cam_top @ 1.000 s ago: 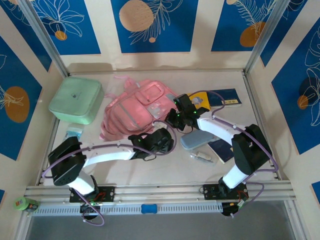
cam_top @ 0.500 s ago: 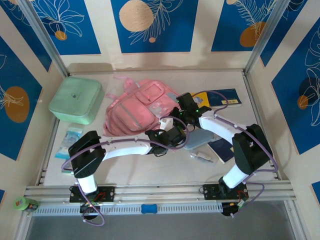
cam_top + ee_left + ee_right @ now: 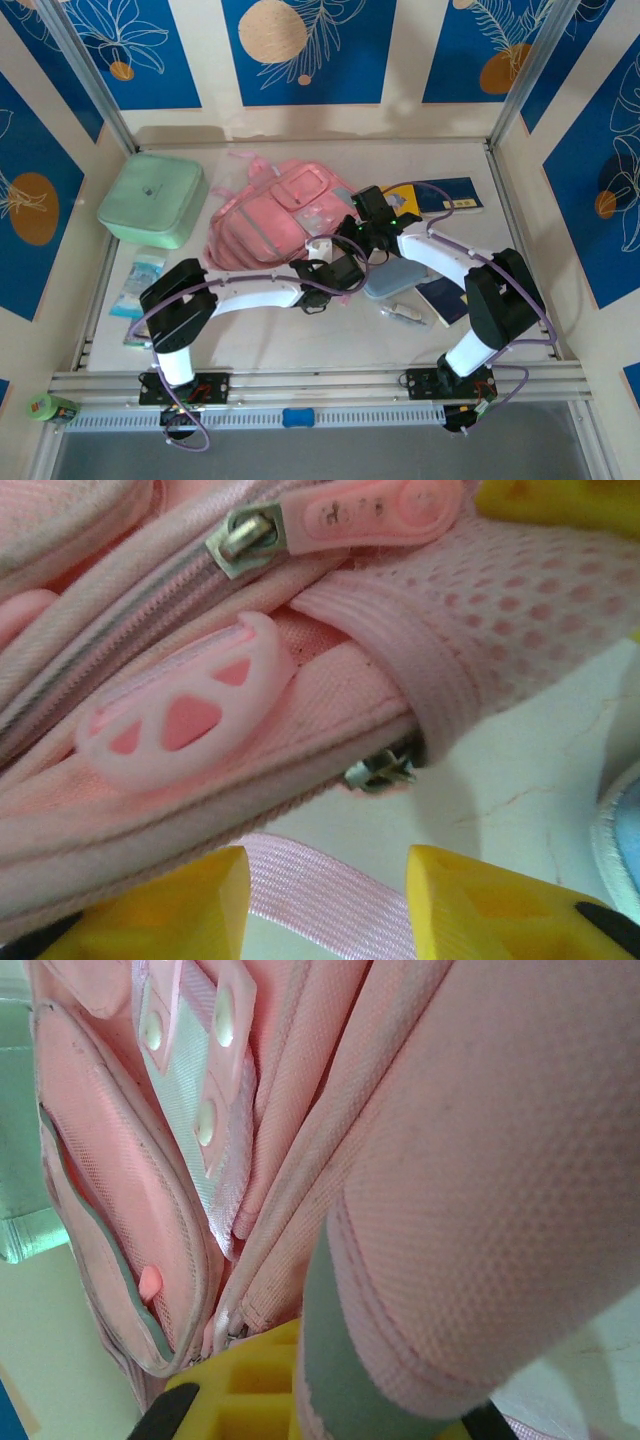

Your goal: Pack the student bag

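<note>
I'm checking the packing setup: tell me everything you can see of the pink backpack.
The pink backpack lies flat on the white table: soft woven fabric, a mesh panel, translucent front pockets, rubbery pink zip pullers. The right hand is shut on its edge fabric; the left hand is open over its webbing strap.

Mint box, pencil case, blue notebook

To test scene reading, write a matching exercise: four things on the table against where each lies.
Things: 1 mint-green square lidded box; 2 soft pink backpack; 3 grey-blue oval pencil case; 4 pale blue plastic packet.
Places: A centre; B far left; C left edge, towards the near side; D right of centre.
Pairs: 1-B; 2-A; 3-D; 4-C.
</note>
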